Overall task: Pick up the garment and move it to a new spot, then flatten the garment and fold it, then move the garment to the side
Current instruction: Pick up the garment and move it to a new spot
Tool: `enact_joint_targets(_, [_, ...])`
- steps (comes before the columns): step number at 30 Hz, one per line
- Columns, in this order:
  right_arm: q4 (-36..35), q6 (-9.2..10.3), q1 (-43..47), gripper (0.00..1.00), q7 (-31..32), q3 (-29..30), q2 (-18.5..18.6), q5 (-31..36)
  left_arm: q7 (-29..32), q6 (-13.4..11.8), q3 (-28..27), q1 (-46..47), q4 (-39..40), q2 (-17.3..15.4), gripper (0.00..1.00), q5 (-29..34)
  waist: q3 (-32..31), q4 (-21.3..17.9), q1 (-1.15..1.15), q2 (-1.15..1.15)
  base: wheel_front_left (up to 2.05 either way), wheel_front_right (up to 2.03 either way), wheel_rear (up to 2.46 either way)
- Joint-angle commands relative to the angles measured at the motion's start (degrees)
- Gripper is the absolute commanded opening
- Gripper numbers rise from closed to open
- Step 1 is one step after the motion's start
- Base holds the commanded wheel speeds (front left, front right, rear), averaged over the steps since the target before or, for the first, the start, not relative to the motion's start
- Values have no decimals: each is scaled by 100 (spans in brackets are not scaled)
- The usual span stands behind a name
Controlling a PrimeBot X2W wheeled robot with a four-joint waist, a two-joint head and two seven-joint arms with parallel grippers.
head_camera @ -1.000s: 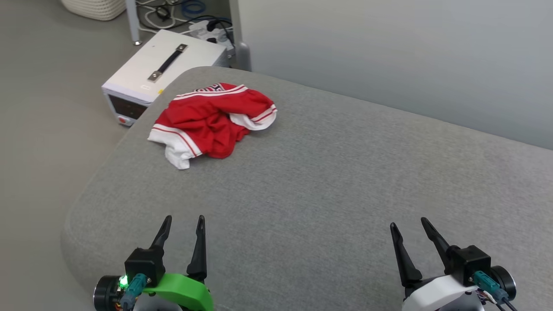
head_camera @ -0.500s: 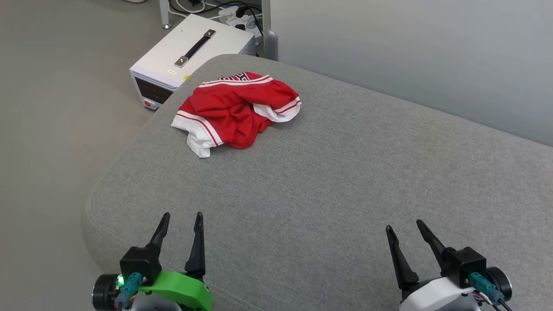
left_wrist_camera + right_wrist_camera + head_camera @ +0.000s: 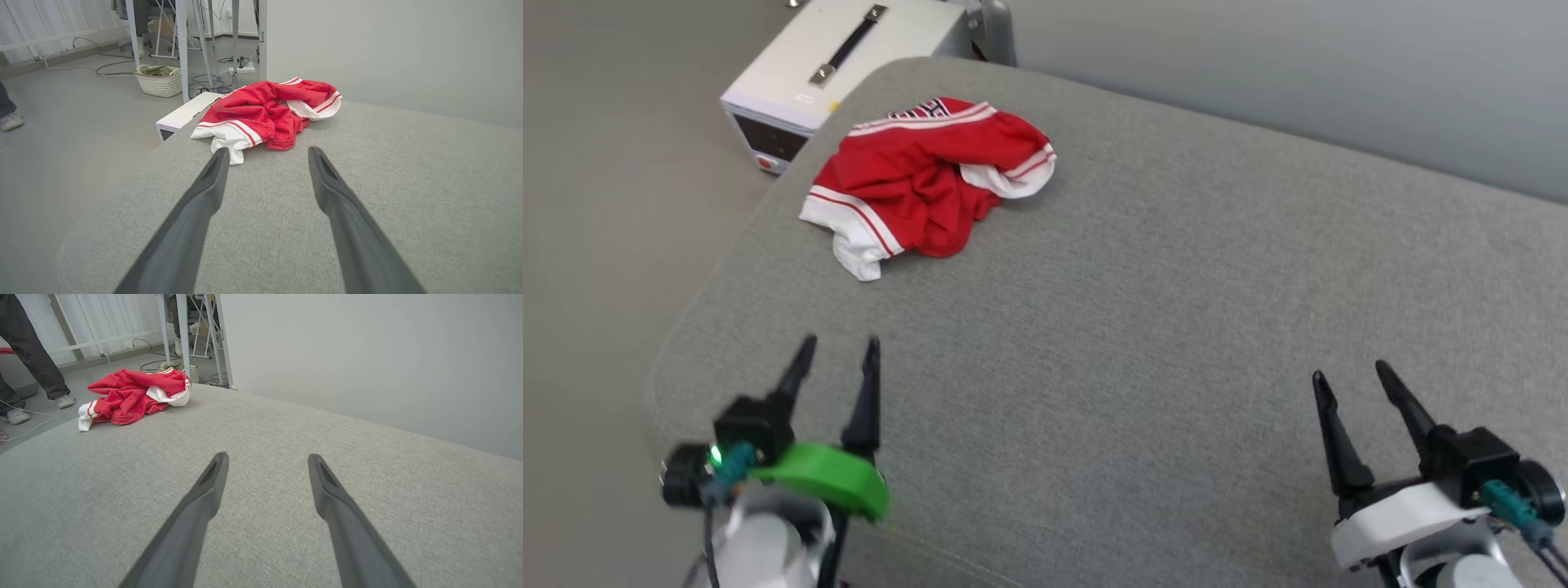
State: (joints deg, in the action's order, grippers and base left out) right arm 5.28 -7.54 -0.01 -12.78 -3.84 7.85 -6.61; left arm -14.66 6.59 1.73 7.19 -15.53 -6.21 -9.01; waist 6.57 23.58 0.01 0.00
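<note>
Garment (image 3: 923, 184) lies crumpled at the far-left corner of the grey cushion (image 3: 1135, 327); your left end effector (image 3: 841, 340) and right end effector (image 3: 1349, 371), both released and empty, hover well short of it, likely staged for the first pick.

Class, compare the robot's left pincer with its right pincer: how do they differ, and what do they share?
The left pincer sits on a green mount; the right pincer on a white mount. The left pincer is nearer the red shirt and points toward it; the right pincer is farther, with the shirt off to its left. Both are open, empty, dark-fingered, over the grey cushion.
</note>
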Motion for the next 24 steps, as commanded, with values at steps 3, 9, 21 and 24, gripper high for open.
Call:
enact_joint_targets(3, [-349,5,-70,100,154,134,191,-90,-2,66,40,718,-260,-384,100,-180,667,-445,-1,0,0,0,0])
enact_joint_targets(9, [-1087,5,-207,100,452,311,443,-74,810,87,633,2095,-719,-1166,100,-795,1420,-817,-1,0,0,0,0])
enact_joint_targets(21, [-1932,5,-570,100,744,344,469,-2,2770,89,2002,4321,-1409,-2732,100,-2714,2571,-1454,-1,0,0,0,0])
enact_joint_targets(24, [-1920,5,-616,100,714,338,459,-3,2987,89,2298,4607,-1594,-2972,100,-2848,2699,-1569,-1,0,0,0,0])
